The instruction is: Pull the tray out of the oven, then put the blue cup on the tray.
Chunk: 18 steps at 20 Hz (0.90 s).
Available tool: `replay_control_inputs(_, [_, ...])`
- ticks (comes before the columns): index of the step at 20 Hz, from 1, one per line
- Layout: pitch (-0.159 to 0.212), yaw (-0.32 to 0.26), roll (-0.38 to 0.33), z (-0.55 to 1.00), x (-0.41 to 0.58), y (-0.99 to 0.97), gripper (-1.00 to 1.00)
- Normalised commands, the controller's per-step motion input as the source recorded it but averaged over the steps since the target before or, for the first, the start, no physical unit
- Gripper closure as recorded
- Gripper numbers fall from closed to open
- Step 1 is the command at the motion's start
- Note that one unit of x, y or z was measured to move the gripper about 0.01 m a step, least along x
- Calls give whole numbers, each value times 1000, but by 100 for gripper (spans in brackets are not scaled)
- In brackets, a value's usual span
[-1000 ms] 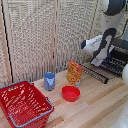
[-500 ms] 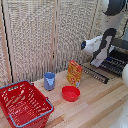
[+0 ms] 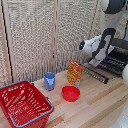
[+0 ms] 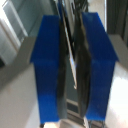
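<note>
Nothing on the bench [image 3: 100, 107] has shifted since a second ago, and my arm still hangs at the oven [image 3: 120, 52]. My end effector [image 4: 74, 65] shows blue pads [image 4: 47, 65] pressed onto a thin silvery edge; what that edge belongs to is too blurred to tell. Nearest the camera from the oven sits the red wire basket [image 3: 22, 105], then the red bowl [image 3: 71, 93], the blue cup [image 3: 49, 80] and the orange box [image 3: 75, 73]. Farther back, the tray [image 3: 97, 74] juts from the oven, open wood before its edge.

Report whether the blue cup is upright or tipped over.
Upright. The blue cup stands on its base on the wooden table, open rim facing up, between the red basket and the orange box.
</note>
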Motion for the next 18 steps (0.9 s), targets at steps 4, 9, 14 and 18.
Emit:
replay_control_inputs(4, [-5, -40, 33, -115, 369, 889, 100])
replay_control_inputs(9, [58, -34, 71, -229, 432, 872, 100])
replay_control_inputs(14, [113, -36, 57, -409, 414, 911, 100])
replay_control_inputs(18, [76, -43, 11, -316, 336, 930, 100])
